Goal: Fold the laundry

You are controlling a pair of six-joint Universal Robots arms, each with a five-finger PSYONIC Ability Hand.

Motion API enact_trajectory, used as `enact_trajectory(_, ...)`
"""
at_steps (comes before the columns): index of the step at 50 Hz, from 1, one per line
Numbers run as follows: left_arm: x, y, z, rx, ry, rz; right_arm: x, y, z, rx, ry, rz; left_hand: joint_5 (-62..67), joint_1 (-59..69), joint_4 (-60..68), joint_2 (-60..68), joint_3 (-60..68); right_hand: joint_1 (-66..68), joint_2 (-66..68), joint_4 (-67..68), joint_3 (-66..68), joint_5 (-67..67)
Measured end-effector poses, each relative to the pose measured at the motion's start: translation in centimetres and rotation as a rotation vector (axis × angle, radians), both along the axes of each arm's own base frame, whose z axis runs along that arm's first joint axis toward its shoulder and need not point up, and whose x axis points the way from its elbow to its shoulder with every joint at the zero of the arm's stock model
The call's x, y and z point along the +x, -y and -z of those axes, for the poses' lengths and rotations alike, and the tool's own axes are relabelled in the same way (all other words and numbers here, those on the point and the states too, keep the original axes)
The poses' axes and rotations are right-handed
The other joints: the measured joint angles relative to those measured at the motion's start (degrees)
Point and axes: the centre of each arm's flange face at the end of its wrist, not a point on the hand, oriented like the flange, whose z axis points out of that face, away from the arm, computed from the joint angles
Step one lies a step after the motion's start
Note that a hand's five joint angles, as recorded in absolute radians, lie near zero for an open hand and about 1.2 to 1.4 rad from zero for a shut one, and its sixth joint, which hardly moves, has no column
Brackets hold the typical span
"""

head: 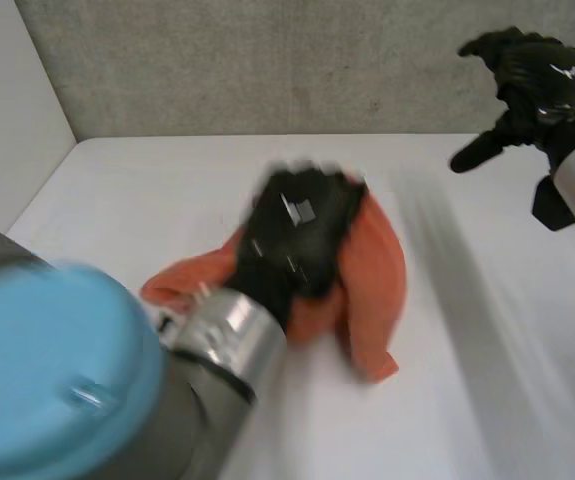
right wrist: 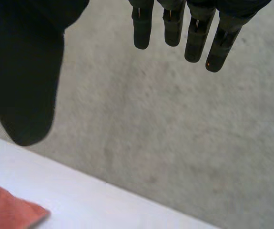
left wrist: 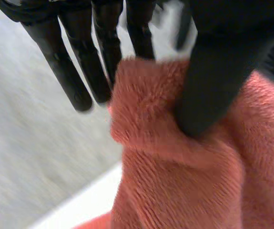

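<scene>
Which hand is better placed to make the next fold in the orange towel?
Left. The left hand holds the orange towel up in the air, thumb pinching a fold against its fingers. The right hand hangs open near the back wall, clear of the towel.

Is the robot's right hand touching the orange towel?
No, the right hand hangs open in the air, well apart from the orange towel.

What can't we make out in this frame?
- Head view: the left hand covers the middle of the orange towel, so the folds under it are hidden.
- Left wrist view: the thumb and the raised cloth hide some fingertips.
- Right wrist view: the frame edge cuts the towel off past one corner.
</scene>
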Motion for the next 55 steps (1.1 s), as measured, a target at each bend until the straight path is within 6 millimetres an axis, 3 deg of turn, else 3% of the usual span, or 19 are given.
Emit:
enact_trajectory(4,-0.5,-2.7,4.0,0.08,0.12,0.068,-1.2,1.1,1.0,0.029,-0.042,0.042,-22.3,-20.9,-21.5,-21.9,-22.3,0.0,0.0,0.0,0.0,0.0)
enact_trajectory(9,-0.4,-3.5,4.9,0.102,0.16,0.084,-1.4,1.3,1.9,0.05,-0.1,0.046,-27.1,-25.6,-26.7,-26.6,-26.9,0.0,0.0,0.0,0.0,0.0)
enact_trajectory(11,-0.2,-2.9,4.5,0.096,0.15,0.068,-1.4,1.3,2.2,0.059,-0.122,0.04,-27.6,-26.1,-27.2,-27.1,-27.5,0.0,0.0,0.0,0.0,0.0)
enact_trajectory(17,2.4,2.9,1.0,0.049,0.066,-0.102,-0.5,0.3,3.6,0.111,-0.185,-0.011,-28.0,-26.5,-27.9,-27.8,-27.9,0.0,0.0,0.0,0.0,0.0)
enact_trajectory(18,2.4,2.9,1.0,0.049,0.066,-0.102,-0.5,0.3,3.6,0.111,-0.185,-0.011,-28.0,-26.5,-27.9,-27.8,-27.9,0.0,0.0,0.0,0.0,0.0)
enact_trajectory(20,3.8,5.5,0.1,0.033,0.044,-0.176,0.3,-0.6,4.1,0.132,-0.196,-0.048,-28.0,-27.1,-28.0,-28.0,-28.5,0.0,0.0,0.0,0.0,0.0)
enact_trajectory(28,6.6,10.0,0.3,0.041,0.05,-0.302,3.2,-3.1,6.4,0.242,-0.236,-0.16,-28.1,-27.1,-28.0,-28.0,-28.5,0.0,0.0,0.0,0.0,0.0)
enact_trajectory(42,8.1,13.3,4.7,0.186,0.14,-0.26,5.0,-6.0,12.9,0.539,-0.385,-0.266,-28.0,-26.9,-27.4,-27.2,-27.8,0.0,0.0,0.0,0.0,0.0)
enact_trajectory(48,9.0,14.3,5.5,0.232,0.159,-0.27,4.9,-6.5,15.0,0.591,-0.476,-0.28,-28.0,-26.9,-27.2,-27.1,-27.6,0.2,1.6,0.8,1.8,0.9)
enact_trajectory(51,9.2,14.5,5.6,0.238,0.161,-0.278,4.9,-6.6,15.4,0.588,-0.512,-0.282,-28.0,-26.9,-27.2,-27.1,-27.6,13.5,16.1,14.8,16.4,14.3)
enact_trajectory(53,9.3,14.6,5.7,0.239,0.162,-0.282,4.9,-6.5,15.4,0.575,-0.526,-0.282,-28.0,-26.9,-27.2,-27.1,-27.6,37.8,44.0,40.9,43.3,38.5)
enact_trajectory(55,9.4,14.6,5.7,0.24,0.162,-0.282,5.0,-6.5,15.3,0.56,-0.533,-0.282,-28.0,-26.9,-27.2,-27.1,-27.6,39.1,45.9,42.9,45.2,40.5)
